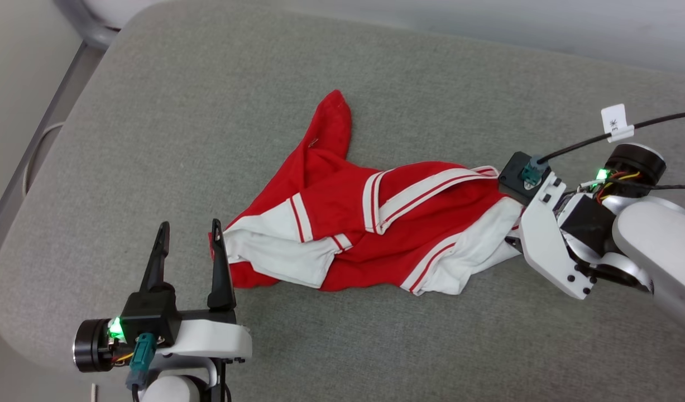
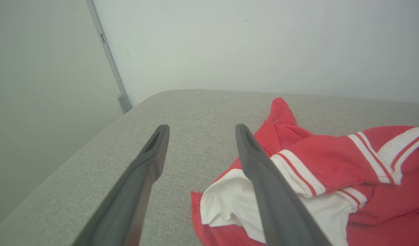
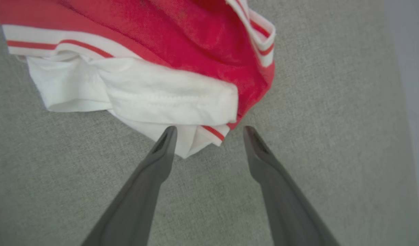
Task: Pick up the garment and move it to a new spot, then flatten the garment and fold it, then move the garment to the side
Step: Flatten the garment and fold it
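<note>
The garment (image 1: 375,223), a red jersey shirt with white sleeves and red-and-white striped trim, lies crumpled on a grey cushioned surface (image 1: 208,111). Its chest logo is hidden in the folds. My left gripper (image 1: 190,223) is open at the garment's left end; its right finger (image 2: 264,177) is in the air above the white sleeve (image 2: 229,201), with nothing between the fingers. At the garment's right end, my right gripper (image 3: 210,128) is open, fingertips just short of a white sleeve hem (image 3: 168,102). In the head view its white housing (image 1: 549,240) covers the fingers.
The cushion's rounded edge (image 1: 18,268) runs along the left and front, with a grey metal rail (image 1: 35,139) and floor beyond. A pale wall (image 2: 247,44) rises behind. A black cable with a white tag (image 1: 616,123) trails from the right wrist.
</note>
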Controlling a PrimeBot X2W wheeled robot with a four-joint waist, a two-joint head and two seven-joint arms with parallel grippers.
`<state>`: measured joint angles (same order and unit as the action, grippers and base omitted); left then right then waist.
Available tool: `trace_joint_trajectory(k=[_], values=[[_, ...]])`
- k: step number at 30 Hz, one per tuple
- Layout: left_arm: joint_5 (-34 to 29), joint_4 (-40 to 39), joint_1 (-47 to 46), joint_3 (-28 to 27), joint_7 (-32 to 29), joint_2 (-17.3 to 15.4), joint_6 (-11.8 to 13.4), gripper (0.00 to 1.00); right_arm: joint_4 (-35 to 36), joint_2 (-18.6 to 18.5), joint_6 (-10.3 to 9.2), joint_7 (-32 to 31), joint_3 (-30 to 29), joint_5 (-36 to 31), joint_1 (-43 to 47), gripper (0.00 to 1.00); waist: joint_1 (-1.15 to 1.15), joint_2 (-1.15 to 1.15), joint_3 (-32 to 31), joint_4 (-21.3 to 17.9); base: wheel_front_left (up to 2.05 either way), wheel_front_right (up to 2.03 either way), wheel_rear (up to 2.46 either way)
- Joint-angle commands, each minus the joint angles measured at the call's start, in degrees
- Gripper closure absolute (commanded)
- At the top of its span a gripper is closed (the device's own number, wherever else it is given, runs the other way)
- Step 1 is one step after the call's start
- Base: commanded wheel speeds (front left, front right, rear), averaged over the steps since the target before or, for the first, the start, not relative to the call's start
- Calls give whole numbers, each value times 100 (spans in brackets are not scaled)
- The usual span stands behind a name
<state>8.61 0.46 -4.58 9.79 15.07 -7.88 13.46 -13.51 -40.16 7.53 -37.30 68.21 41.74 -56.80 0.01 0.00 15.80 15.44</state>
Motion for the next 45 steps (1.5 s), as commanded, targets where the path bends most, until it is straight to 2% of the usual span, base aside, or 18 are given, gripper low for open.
trace_joint_trajectory(k=[1, 7, 13, 14, 15, 16, 25, 32, 38, 45], values=[[-53, 11, -104, -45, 14, 72, -66, 0, -144, 58, -8, -20, 95, 116, -129, 0, -1, 0, 190, 170, 0, 0, 0], [-184, 48, -220, -164, 15, 269, -247, 0, -638, 216, -8, -214, 461, 201, -230, 0, -1, 0, 454, 341, 0, 0, 0], [-303, 83, -356, -235, 15, 408, -391, 0, -766, 326, 7, -609, 671, 113, 497, 0, -1, 0, 588, 402, 0, 0, 0], [-308, 90, -380, -242, 15, 416, -409, 0, -733, 334, 16, -623, 685, 103, 573, 23, -1, 0, 589, 393, 0, 0, 0], [-329, 97, -399, -254, 15, 423, -431, 0, -687, 350, 30, -573, 693, 110, 616, 85, -1, 0, 582, 375, 0, 0, 0], [-348, 107, -405, -263, 15, 429, -434, 0, -656, 359, 30, -486, 692, 139, 595, 100, -1, 0, 567, 352, 0, 0, 0], [-523, 172, -256, -431, 15, 429, -571, 0, -714, 472, -8, 1141, 465, 414, -599, 100, -1, 0, 172, -11, 0, 0, 0], [-604, 201, -131, -535, 15, 398, -640, 0, -838, 461, -8, 2090, 348, 557, -951, 100, -1, 0, -131, -249, 0, 0, 0], [-644, 189, 105, -623, 15, 376, -659, 0, -732, 190, -8, 2886, 147, 533, -750, 100, -1, 0, -422, -503, 0, 0, 0], [-678, 139, 435, -740, 15, 366, -641, 0, -554, -296, -8, 3367, -222, 494, 243, 100, -1, 0, -721, -852, 0, 0, 0]])
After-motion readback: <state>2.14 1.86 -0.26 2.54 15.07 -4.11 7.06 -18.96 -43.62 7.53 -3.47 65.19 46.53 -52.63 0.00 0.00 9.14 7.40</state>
